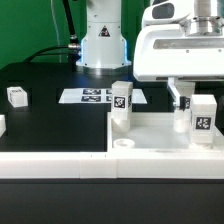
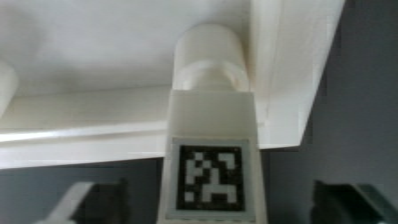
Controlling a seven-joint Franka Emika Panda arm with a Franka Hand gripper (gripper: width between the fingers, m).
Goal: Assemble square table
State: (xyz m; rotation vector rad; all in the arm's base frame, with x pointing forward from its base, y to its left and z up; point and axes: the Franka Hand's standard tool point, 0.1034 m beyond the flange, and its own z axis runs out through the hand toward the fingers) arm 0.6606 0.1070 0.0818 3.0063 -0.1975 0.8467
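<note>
White plastic leg [image 2: 214, 110] stands upright at a corner of the square table [image 1: 160, 135], its long axis running between the gripper's [image 2: 217, 205] jaws. You see them wide, clear of both sides, gripping nothing.

Exterior view: black table [image 1: 50, 125] open at 9 o'clock of slab [image 1: 160, 132], only loose leg [image 1: 17, 95] there. Corner leg [image 1: 121, 100] blocks 10 o'clock, edge leg [image 1: 203, 115] 3 o'clock, low wall [image 1: 50, 162] 6 o'clock. Wrist view: fingers [image 2: 347, 200] clear both sides of tagged leg [image 2: 214, 150].

A robotics lab is suggested by the white arm base [image 1: 100, 42] at twelve o'clock, marker board [image 1: 93, 96] and black bench [image 1: 50, 125].
</note>
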